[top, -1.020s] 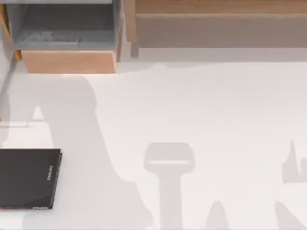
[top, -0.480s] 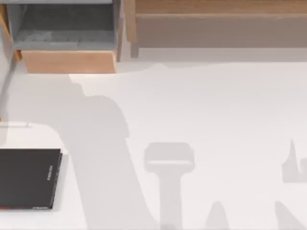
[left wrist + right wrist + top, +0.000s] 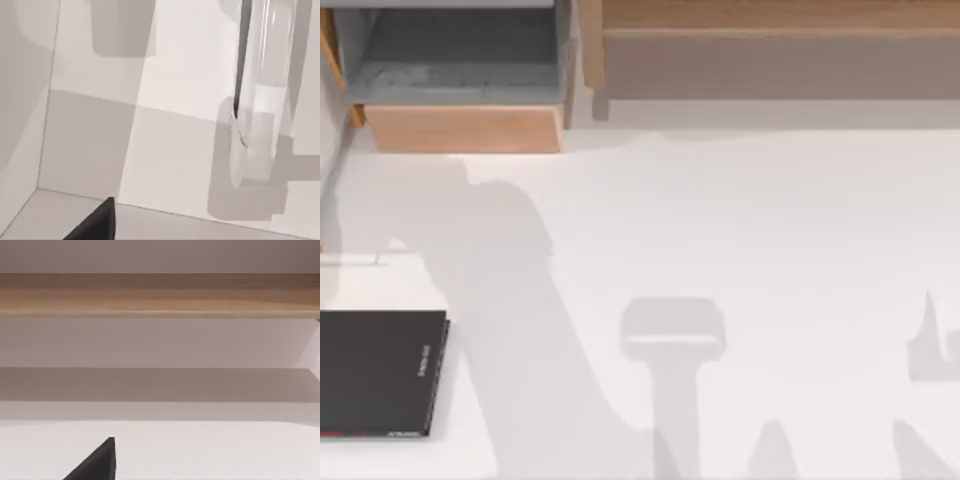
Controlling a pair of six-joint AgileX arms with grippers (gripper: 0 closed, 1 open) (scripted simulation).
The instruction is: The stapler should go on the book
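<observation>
Flat at the near left corner of the white table (image 3: 740,220): the book (image 3: 375,372), black, white lettering along its right edge. Farther back on the left, an open wooden drawer (image 3: 460,85). Gripper states: cannot tell.

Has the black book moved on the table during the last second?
No. In the top view the book lies at the same spot by the table's left edge, equally far below the wooden drawer front.
</observation>
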